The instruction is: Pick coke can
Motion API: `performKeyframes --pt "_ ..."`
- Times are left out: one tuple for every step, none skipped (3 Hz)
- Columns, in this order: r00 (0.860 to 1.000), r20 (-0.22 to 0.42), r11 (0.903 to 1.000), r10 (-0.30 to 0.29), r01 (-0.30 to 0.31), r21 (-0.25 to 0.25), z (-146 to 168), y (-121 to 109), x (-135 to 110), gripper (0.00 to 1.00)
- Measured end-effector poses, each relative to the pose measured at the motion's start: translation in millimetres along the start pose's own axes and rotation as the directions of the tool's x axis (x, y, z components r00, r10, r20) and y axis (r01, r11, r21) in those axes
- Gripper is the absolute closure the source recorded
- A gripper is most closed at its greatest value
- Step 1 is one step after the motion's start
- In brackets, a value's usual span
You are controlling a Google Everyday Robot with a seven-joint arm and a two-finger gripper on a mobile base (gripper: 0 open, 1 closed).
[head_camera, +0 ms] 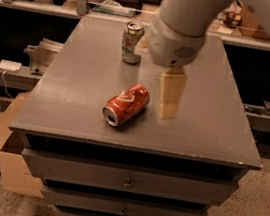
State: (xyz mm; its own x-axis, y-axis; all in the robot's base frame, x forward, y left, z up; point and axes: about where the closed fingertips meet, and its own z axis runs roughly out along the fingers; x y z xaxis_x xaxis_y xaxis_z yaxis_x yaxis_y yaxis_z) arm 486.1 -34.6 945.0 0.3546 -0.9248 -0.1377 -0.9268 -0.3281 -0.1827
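We saw the coke can (126, 104) lying on its side on the grey table top (71, 95), a little left of the middle and closer to the front edge. Its silver end pointed to the front left corner, and the white swirl on the red wall faced up. Nothing was touching it.

The gripper (169, 105) hung over the table just beside the can, on its right side, with its pale cream part pointing down. It appeared as one blurred block, so we could not tell if the gripper was spread or closed, and we could not tell if it touched the table. It held nothing that we could see. Above it the thick white arm (179, 33) came in from the upper right and covered part of the back of the table.

A pale green-white can (132, 42) stood upright near the back edge, well apart from the coke can. Under the top there were drawers (127, 179) with small knobs. A cardboard box (9, 172) stood on the floor at the left of the table.
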Motion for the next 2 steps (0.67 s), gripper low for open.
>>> performKeyframes --pt "0.99 0.018 0.9876 -0.141 0.142 -0.068 37.0 -21.5 -39.2 0.0" --pt "0.988 0.024 0.9869 -0.15 0.151 -0.058 40.1 -26.2 -44.8 0.0"
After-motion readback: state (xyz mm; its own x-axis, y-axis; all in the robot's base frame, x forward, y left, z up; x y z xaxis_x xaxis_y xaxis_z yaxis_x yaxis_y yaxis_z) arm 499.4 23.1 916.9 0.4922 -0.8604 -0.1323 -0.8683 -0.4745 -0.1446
